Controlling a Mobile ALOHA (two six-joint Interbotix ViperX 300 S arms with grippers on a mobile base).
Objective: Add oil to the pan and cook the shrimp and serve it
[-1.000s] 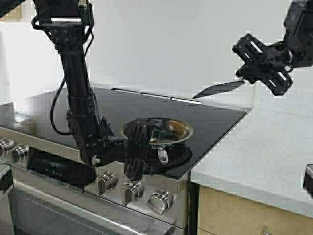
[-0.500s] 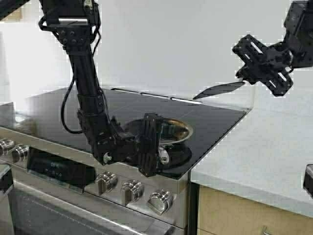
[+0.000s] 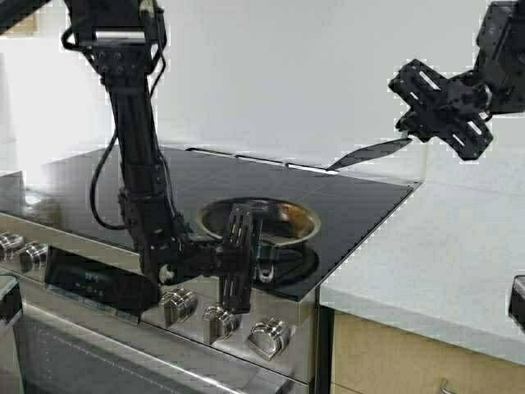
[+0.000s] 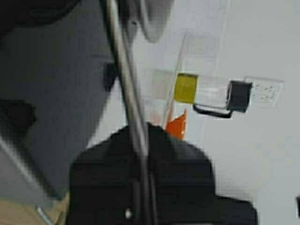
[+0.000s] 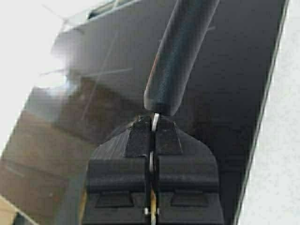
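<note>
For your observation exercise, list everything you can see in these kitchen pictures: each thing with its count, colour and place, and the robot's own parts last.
pan: one, steel, browned inside, front of the stovetop.
stovetop: one, glossy black, on the range.
knobs: several, silver, along the range front.
countertop: one, pale speckled, to the right of the stovetop.
spatula: one, black, held in the air above the stovetop's back right corner.
oil: yellow, in a clear jug with a black lid, seen only in the left wrist view.
left claw: one, black, shut on the pan's handle.
right claw: one, black, raised, shut on the spatula.
</note>
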